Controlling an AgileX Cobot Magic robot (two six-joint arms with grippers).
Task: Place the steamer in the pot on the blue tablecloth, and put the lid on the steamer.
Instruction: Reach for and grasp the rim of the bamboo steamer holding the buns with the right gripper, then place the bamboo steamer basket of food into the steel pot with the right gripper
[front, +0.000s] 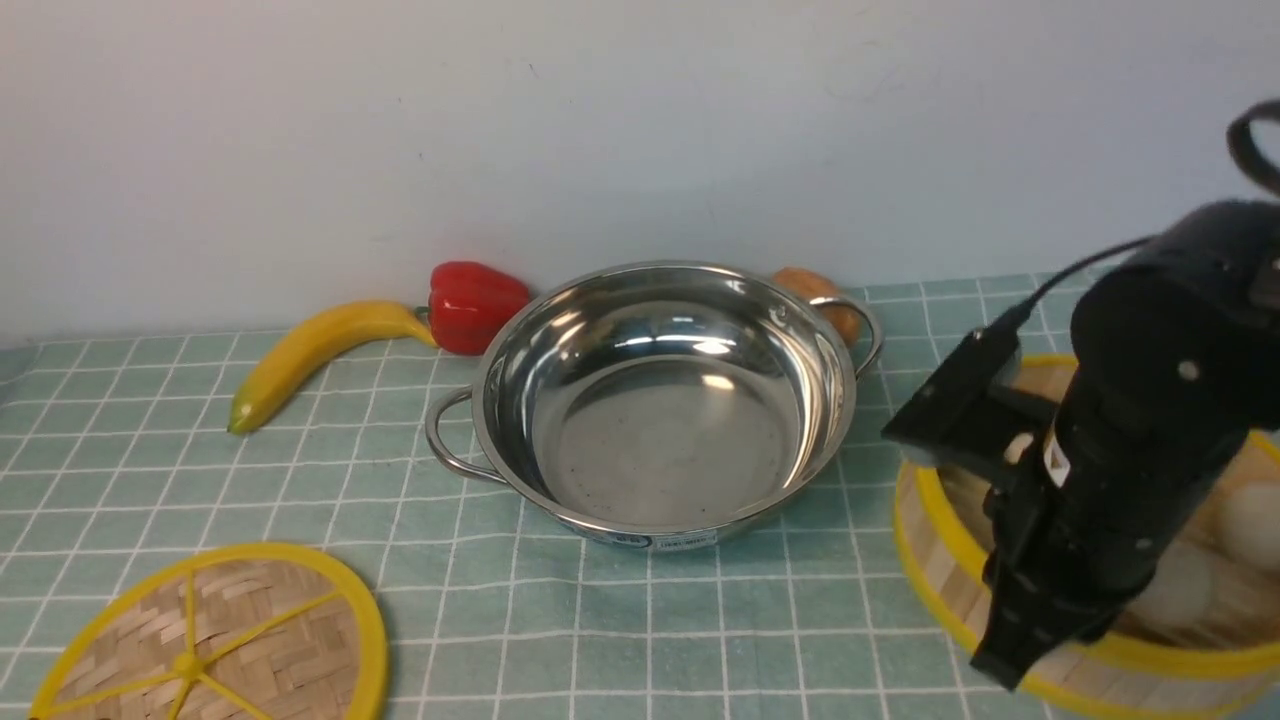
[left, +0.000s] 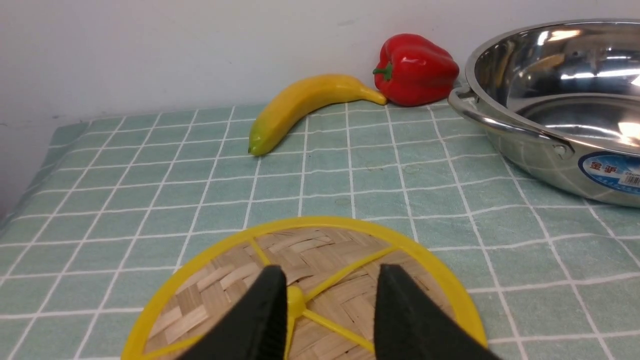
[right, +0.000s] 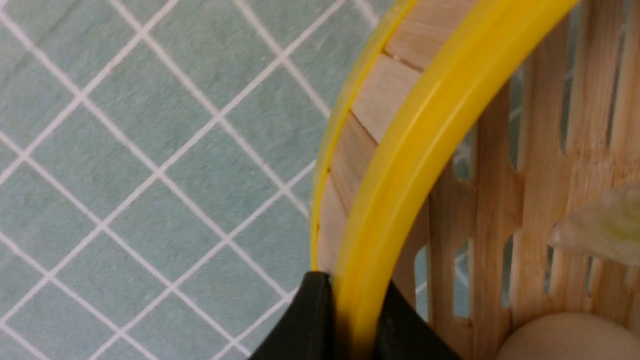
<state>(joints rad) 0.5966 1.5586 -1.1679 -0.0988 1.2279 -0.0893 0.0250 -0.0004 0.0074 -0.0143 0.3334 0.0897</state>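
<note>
Plain off-white wall (front: 640, 120) spans whole back of scene, matte, unbroken. Few faint scuffs and tiny dark specks on it. Light soft, even. Weak grey shadow along wall's foot; surface greyer low down, brighter higher up.

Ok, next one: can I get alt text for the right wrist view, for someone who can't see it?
The right gripper pinches the yellow rim of the steamer between its two black fingers, one outside the wooden wall and one inside. A pale toy bun lies on the slatted floor, and the blue tablecloth with its white grid fills the rest.
</note>
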